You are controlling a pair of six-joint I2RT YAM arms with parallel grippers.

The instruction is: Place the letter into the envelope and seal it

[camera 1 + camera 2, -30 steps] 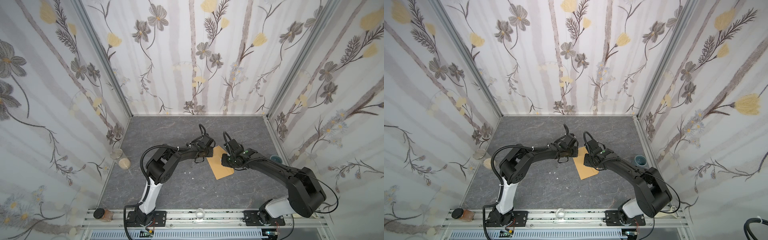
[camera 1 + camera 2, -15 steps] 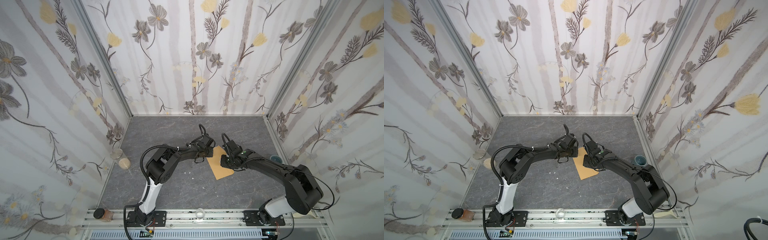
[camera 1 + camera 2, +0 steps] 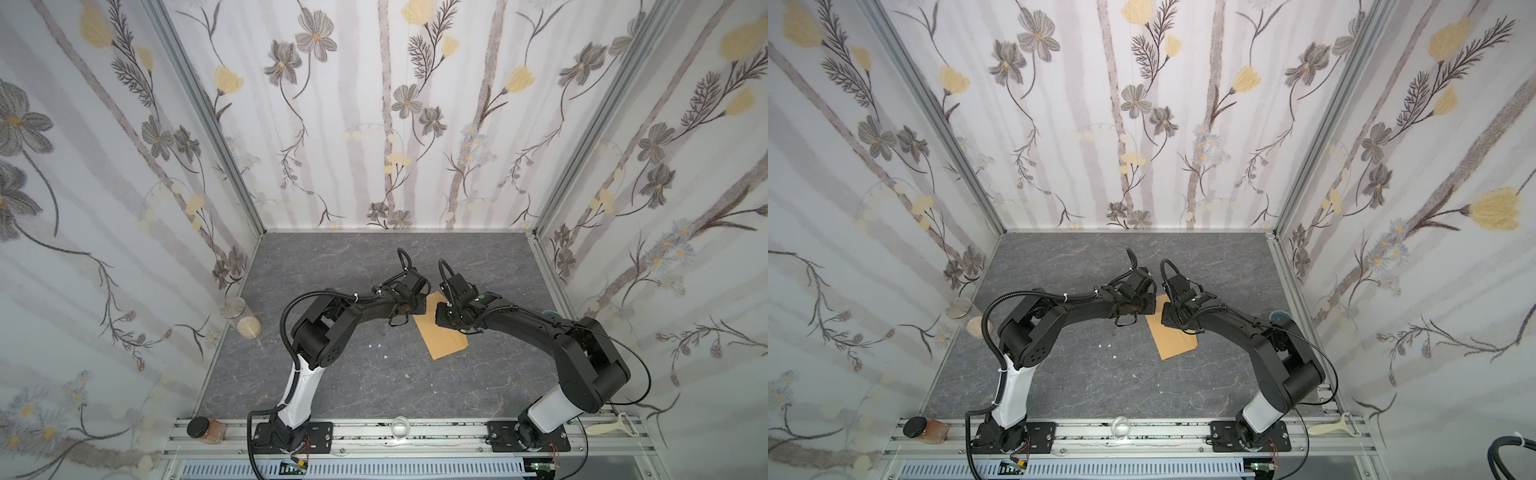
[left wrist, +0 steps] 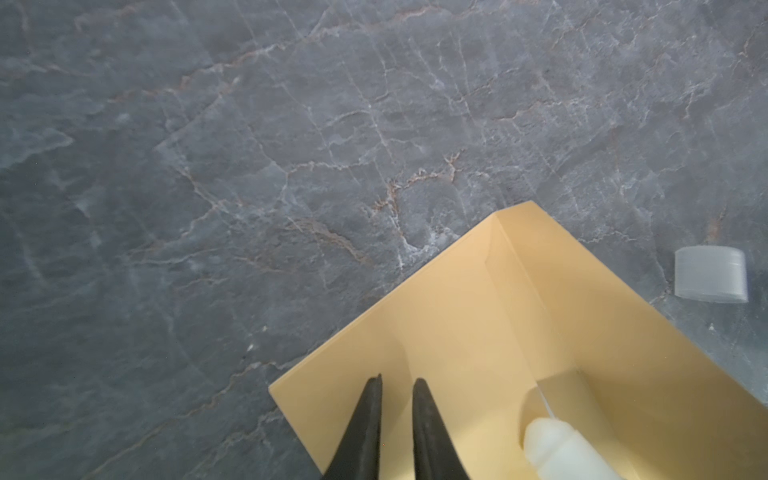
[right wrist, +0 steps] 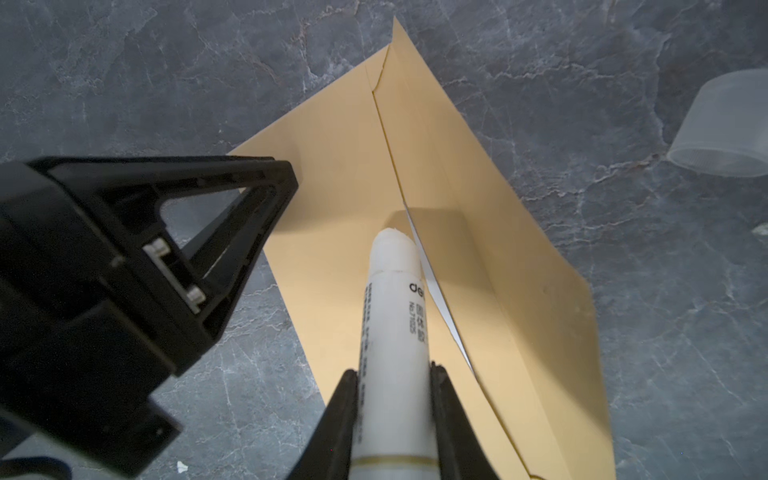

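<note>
The tan envelope (image 3: 442,338) (image 3: 1175,340) lies flat on the grey table, its flap (image 5: 478,208) folded back and partly raised. A thin white edge of the letter (image 5: 442,309) shows at the envelope's mouth; the rest of it is hidden inside. My right gripper (image 5: 392,370) (image 3: 442,318) is shut on a white glue stick (image 5: 395,316) (image 4: 557,449), whose tip rests at the flap crease. My left gripper (image 4: 397,381) (image 3: 417,308) presses on the envelope body (image 4: 457,332) beside it. Its jaws stand a narrow gap apart with nothing between them.
The glue stick's translucent cap (image 5: 723,124) (image 4: 708,278) lies on the table just past the envelope. Two jars (image 3: 243,318) stand at the left wall and a blue-rimmed cup (image 3: 550,316) at the right wall. Small white scraps (image 3: 376,345) dot the table's middle.
My right gripper has edged slightly to the left with the glue stick. The left gripper and the envelope have stayed where they were.
</note>
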